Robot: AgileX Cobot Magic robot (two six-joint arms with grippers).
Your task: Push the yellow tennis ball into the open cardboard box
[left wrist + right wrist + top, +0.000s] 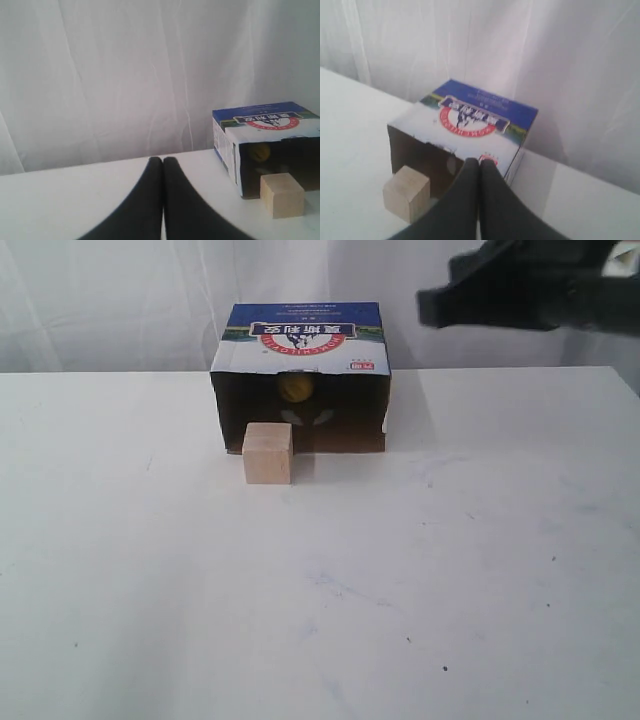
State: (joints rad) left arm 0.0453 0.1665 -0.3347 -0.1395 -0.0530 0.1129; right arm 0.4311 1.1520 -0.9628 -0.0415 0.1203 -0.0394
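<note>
The open cardboard box (300, 340) lies on its side at the back of the table, its dark opening facing the front. The yellow tennis ball (295, 388) sits inside it, near the top of the opening, and also shows in the left wrist view (259, 151). My right gripper (479, 162) is shut and empty, held high in the air off to the right of the box; the ball is hidden in that view. My left gripper (163, 160) is shut and empty, high over the table well to the left of the box (265, 125).
A pale wooden cube (268, 453) stands on the white table (400, 590) right in front of the left part of the box's opening. It also shows as the cube (281, 194) and the cube (406, 192). A white curtain hangs behind. The right arm (520, 285) is dark at top right.
</note>
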